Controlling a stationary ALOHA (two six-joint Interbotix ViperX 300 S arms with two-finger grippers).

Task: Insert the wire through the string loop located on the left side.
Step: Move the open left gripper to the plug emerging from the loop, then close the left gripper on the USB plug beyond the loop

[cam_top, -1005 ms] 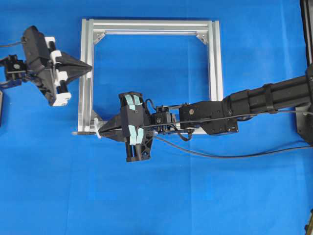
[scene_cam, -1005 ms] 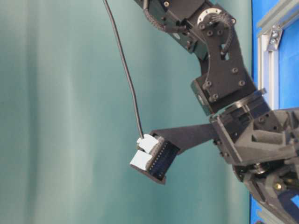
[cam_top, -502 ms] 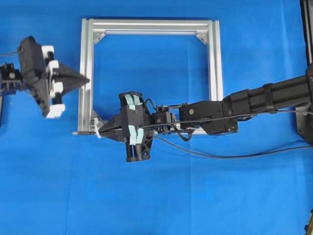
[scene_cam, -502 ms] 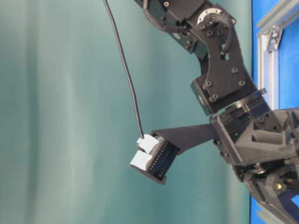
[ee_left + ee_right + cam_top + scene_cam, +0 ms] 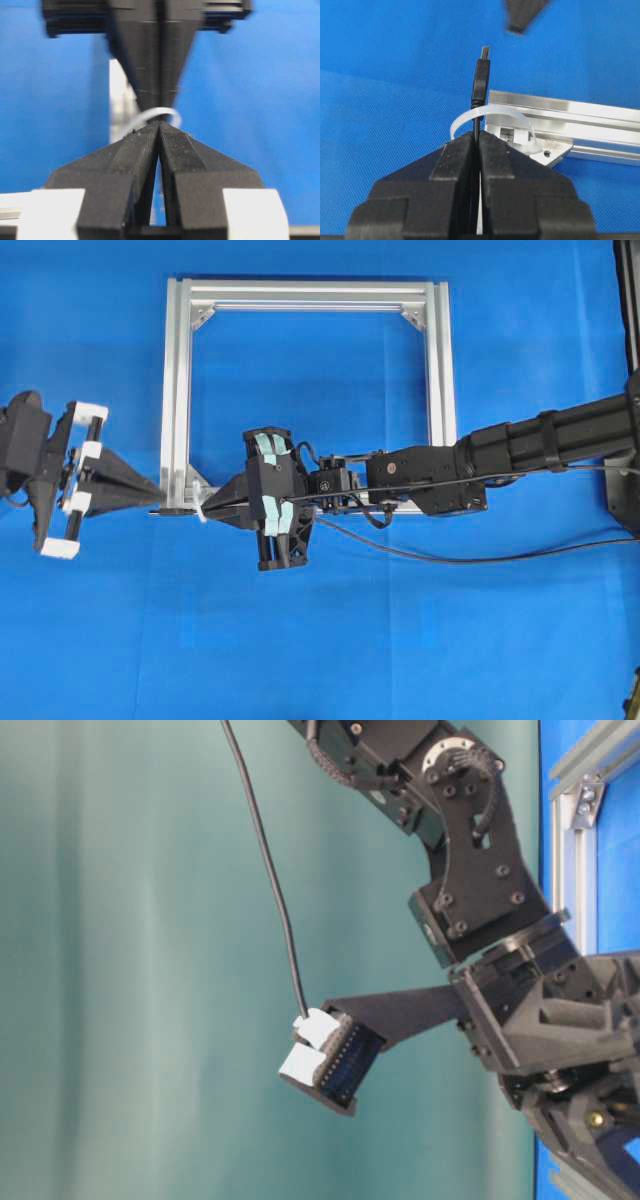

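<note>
The wire (image 5: pixel 476 117) is clamped between the fingers of my shut right gripper (image 5: pixel 476 135). It rises through the arch of the white string loop (image 5: pixel 492 113), and its black plug (image 5: pixel 480 77) sticks out beyond the loop. From overhead, the plug (image 5: pixel 172 511) pokes out left of the silver frame's lower left corner, with my right gripper (image 5: pixel 207 508) just inside that corner. My left gripper (image 5: pixel 158 503) is shut and points right, its tip close by the plug's end. In the left wrist view the left gripper (image 5: pixel 159 123) holds nothing I can see, and the string loop (image 5: pixel 150 115) lies just past it.
The square silver aluminium frame (image 5: pixel 176 390) lies on the blue mat. The wire's slack (image 5: pixel 450 560) trails right under my right arm (image 5: pixel 520 445). The table-level view shows mostly an arm's joints (image 5: pixel 480 890) and a hanging black cable (image 5: pixel 275 890).
My left gripper has swung down from beside the frame's left rail to the lower left corner and now points at the plug. The right gripper and the wire have not moved.
</note>
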